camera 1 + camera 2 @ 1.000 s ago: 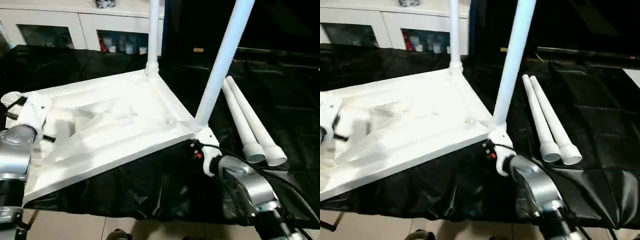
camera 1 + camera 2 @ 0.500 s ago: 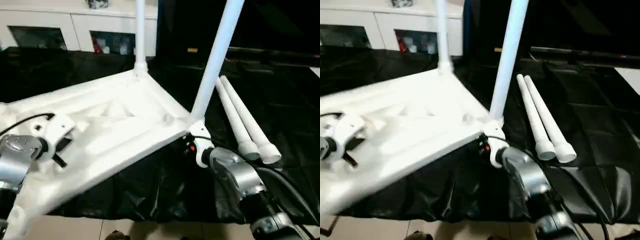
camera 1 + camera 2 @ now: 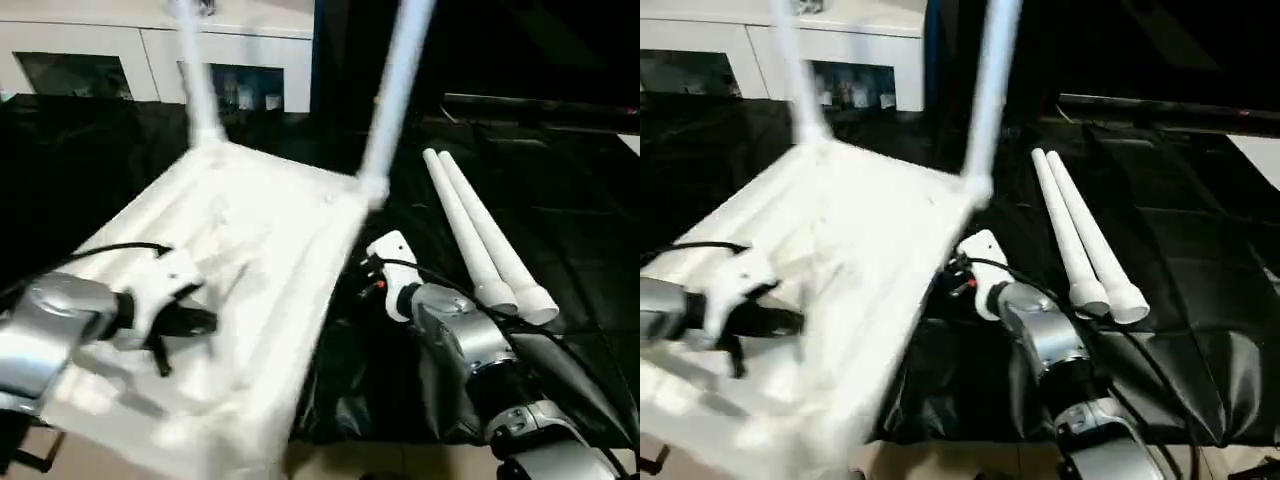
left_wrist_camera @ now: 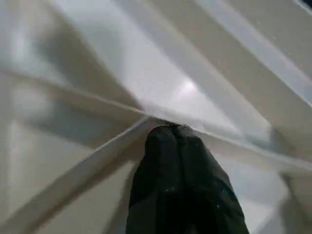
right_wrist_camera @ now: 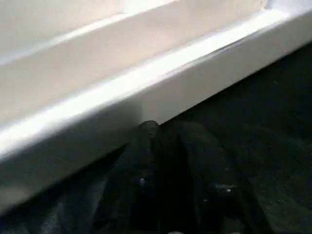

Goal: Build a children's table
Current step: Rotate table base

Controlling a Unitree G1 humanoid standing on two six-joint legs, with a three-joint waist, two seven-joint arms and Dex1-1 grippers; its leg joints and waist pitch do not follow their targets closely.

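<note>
With two legs fitted, the upturned table top (image 3: 260, 270) fills frame left, the closed, empty left gripper (image 3: 195, 322) over its ribs, the right gripper (image 5: 170, 146), nearly closed and empty, at its rim; next, two spare legs (image 3: 480, 240) at right need fetching.

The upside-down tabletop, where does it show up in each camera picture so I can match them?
Left eye view: tabletop spans centre-left, ribbed underside up.
Right eye view: tabletop sits further left.
Left wrist view: its ribs lie behind the shut left gripper.
Right wrist view: its rim runs above the right gripper.
Shared landmark: the two loose legs on the black cloth.
</note>
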